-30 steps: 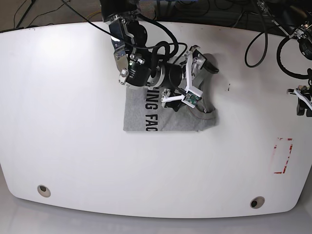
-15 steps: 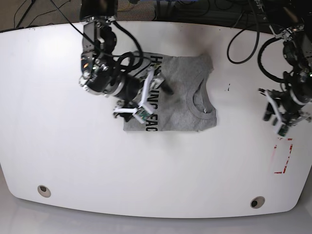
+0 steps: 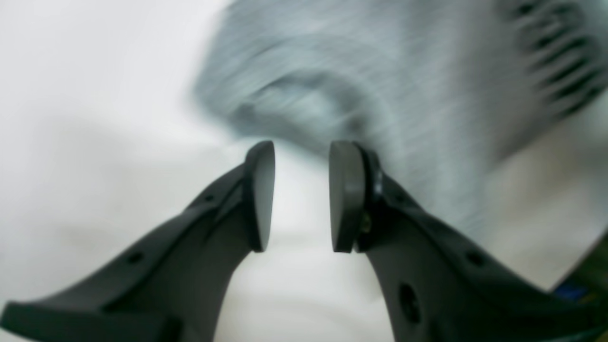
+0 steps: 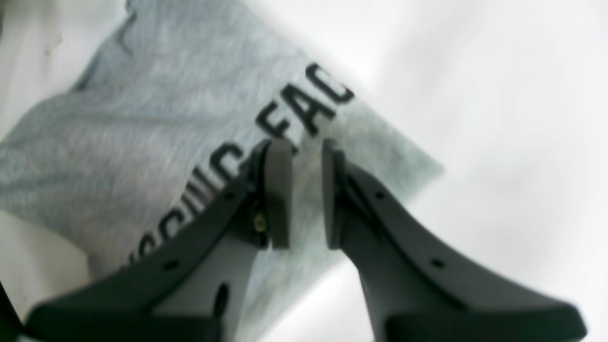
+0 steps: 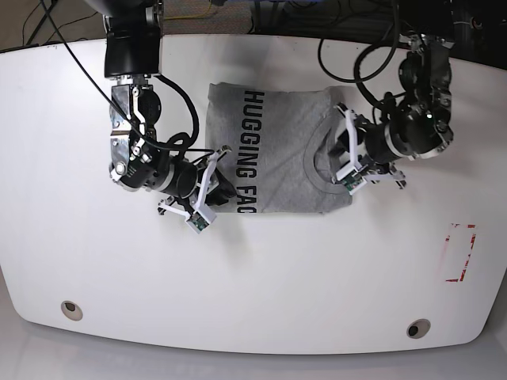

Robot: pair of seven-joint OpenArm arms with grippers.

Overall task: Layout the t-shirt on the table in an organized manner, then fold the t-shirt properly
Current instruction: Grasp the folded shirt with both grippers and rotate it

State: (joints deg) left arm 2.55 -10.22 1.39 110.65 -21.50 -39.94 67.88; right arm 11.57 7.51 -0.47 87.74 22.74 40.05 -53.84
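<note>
The t-shirt [image 5: 273, 150] now uncovered; right tool [image 4: 299, 192] narrowed, left tool [image 3: 297, 194] still part shut, both empty.

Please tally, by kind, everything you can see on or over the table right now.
T-shirt: 1
Grommet holes: 2
Red tape mark: 1
Robot tools, left tool and right tool: 2
Total: 6

Folded shirt mid-surface, an arm at each side.
The heather-grey cotton t-shirt [image 5: 273, 150] lies on the glossy white surface [image 5: 253, 277]; in the base view the right pincer [image 5: 212, 190] is at its left edge, the left pincer [image 5: 348, 158] at its right.
</note>
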